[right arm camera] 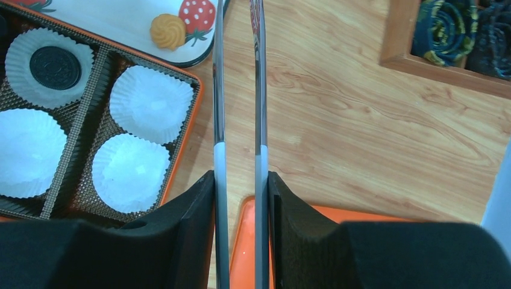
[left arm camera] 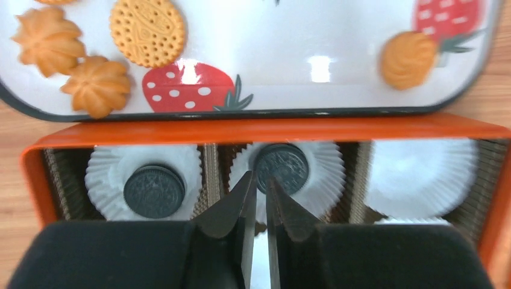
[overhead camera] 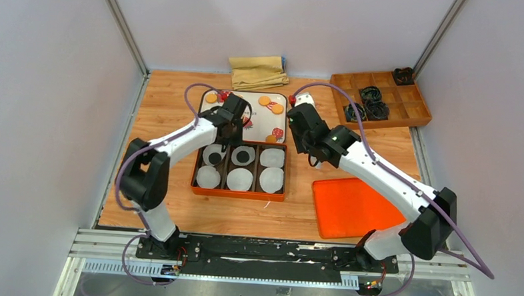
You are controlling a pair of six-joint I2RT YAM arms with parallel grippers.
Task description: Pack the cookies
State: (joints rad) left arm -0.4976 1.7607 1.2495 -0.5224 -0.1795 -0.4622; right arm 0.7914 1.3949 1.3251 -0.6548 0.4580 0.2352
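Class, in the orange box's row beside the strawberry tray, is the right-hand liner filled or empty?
Empty: the right-hand liner shows only white paper; both neighbours hold black cookies.

Your top camera looks down from the near edge over the whole counter (overhead camera: 168,104). Left wrist sits close over the box (left arm camera: 241,127); right wrist, higher, looks along its tongs (right arm camera: 218,90). Both share box and plate (left arm camera: 289,36).

Robot lab cell, plain grey partition walls (overhead camera: 47,112), aluminium frame rail (overhead camera: 101,248), wooden tabletop (overhead camera: 164,107)
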